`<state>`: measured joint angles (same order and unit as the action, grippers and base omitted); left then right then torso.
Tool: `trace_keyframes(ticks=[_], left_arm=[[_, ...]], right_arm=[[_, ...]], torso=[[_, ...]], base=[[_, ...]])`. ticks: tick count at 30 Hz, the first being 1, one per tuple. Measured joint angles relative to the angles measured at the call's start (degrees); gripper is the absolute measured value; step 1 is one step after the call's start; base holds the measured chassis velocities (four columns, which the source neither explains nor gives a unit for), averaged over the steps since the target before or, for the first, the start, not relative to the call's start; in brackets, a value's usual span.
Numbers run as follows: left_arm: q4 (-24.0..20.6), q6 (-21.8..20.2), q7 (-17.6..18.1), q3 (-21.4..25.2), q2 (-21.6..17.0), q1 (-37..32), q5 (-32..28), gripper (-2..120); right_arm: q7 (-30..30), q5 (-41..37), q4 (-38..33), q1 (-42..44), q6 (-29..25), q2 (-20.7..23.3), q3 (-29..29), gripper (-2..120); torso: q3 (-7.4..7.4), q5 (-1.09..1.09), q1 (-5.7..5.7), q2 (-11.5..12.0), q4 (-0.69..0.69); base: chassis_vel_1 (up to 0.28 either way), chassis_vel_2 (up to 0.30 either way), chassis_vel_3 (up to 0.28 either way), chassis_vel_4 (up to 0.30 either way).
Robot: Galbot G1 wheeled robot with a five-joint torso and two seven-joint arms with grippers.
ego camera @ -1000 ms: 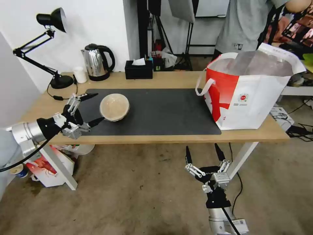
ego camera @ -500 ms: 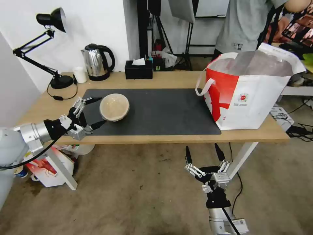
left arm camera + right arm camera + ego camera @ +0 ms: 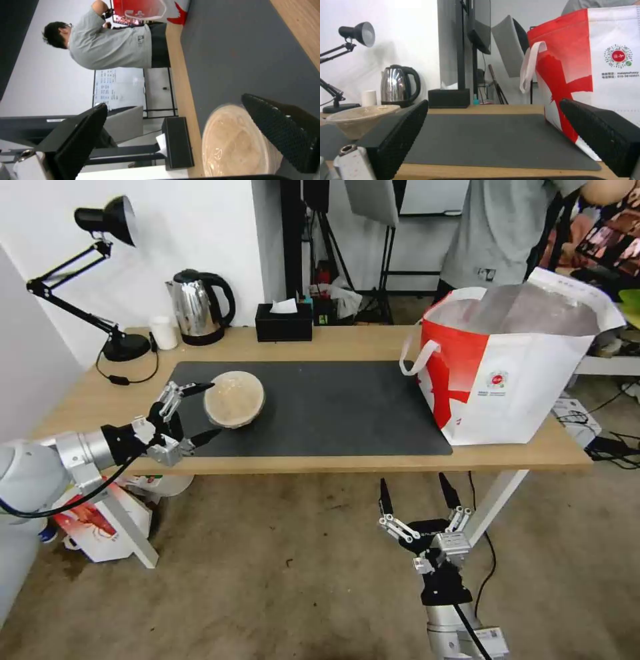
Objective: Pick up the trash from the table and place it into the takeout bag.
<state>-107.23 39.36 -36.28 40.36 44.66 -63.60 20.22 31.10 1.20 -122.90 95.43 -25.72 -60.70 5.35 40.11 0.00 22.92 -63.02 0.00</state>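
At the left near edge of the counter, the left end effector is spread wide open, one fingertip placed just at the far-left rim of the shallow tan bowl and the other at its near-left side. The bowl is sat on the left part of the dark mat. Over at the counter's right end the takeout bag is stood upright, mouth open. The right end effector is hung low in front of the counter, fingers apart, nothing gripped.
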Motion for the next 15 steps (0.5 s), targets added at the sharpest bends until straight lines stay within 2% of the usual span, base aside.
trace_keyframes(ticks=[15], left_arm=[[2.36, -0.10, -0.37, -3.50, -0.12, 3.46, 0.81, 100]], right_arm=[[0.00, 0.00, 0.00, 0.00, 0.00, 0.00, 0.00, 100]], torso=[[0.00, 0.00, 0.00, 0.00, 0.00]], base=[[0.000, 0.000, 0.000, 0.000]])
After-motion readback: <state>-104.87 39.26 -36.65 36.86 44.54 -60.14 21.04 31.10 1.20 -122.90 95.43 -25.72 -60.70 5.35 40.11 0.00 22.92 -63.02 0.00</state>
